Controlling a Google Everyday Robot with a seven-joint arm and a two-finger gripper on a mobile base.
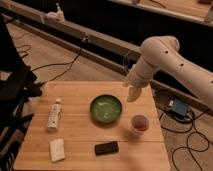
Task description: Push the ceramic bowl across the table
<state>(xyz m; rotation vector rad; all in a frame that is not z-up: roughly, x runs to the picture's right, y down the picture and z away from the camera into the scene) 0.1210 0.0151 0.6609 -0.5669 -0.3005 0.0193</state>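
Note:
The green ceramic bowl (106, 108) sits near the middle of the light-wood table (75, 90), slightly right of centre. My white arm reaches in from the right. My gripper (133, 93) hangs just right of the bowl's far rim, high above the tabletop and a little apart from the bowl.
A small clear cup of reddish liquid (139, 124) stands right of the bowl near the table's right edge. A black phone-like slab (106, 148) lies in front of the bowl. A white tube (53, 115) and a pale block (57, 149) lie at the left. Cables cover the floor.

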